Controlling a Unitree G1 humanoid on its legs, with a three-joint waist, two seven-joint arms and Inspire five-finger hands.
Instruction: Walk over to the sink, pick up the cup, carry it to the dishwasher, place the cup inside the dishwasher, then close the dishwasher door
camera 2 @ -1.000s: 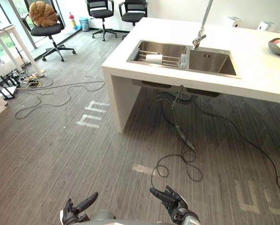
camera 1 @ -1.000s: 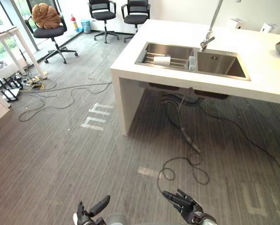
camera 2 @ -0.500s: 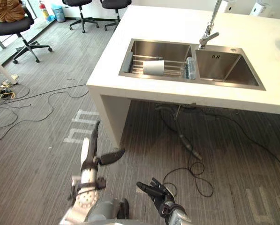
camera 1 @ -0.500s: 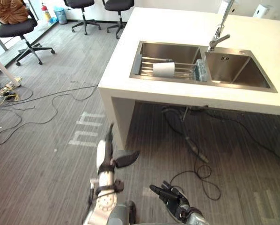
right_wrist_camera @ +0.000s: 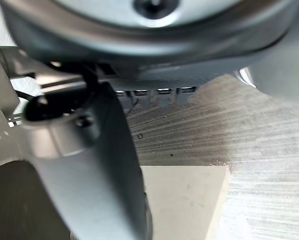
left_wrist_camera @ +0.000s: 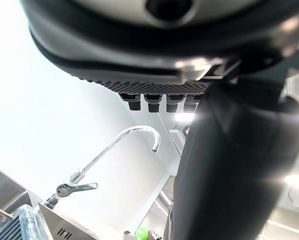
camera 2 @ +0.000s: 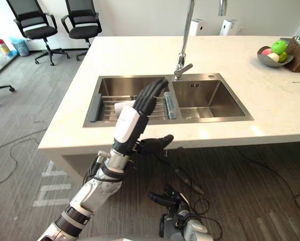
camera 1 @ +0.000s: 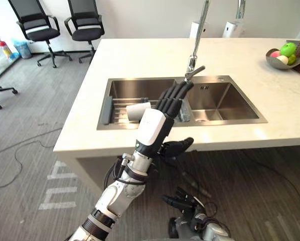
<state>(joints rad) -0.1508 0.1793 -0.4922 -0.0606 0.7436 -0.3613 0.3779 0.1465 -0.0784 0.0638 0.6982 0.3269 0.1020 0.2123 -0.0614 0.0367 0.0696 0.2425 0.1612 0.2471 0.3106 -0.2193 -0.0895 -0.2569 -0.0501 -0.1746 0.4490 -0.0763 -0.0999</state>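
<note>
**Asker:** Which step are you on?

**Me:** The reach for the cup, as I judge it. I stand at the near edge of the desk [camera 1: 140, 60], facing the sink [camera 1: 230, 108], and nothing is picked up yet. My left robot hand [camera 1: 154, 125] is up over the sink's near rim. Its fingers are straight and close together, its thumb is spread to the side, and it holds nothing. My right robot hand [camera 1: 187, 203] is in front of the desk's near edge, at about the height of its top, fingers loose and empty.

**Asker:** And the cup?

**Me:** The cup [camera 1: 136, 111] lies on its side on the wire rack [camera 1: 117, 106] in the left basin, left of the faucet [camera 1: 195, 60]. Seen from my head, my left fingers cross in front of its right end. I judge they are short of it, not touching.

**Asker:** Which way does it point?

**Me:** Its long axis runs left to right, along the rack's bars. I cannot tell which end is the mouth, because my own fingers cover the right end.

**Asker:** What does the next move call for?

**Me:** I think the left robot hand should go forward and down into the left basin. It should turn so that fingers and thumb come across the cup's round side, not its ends, and then close around the body. A nudge might roll it on the bars, so the closing should be gentle. After that comes a lift clear of the rim.
</note>
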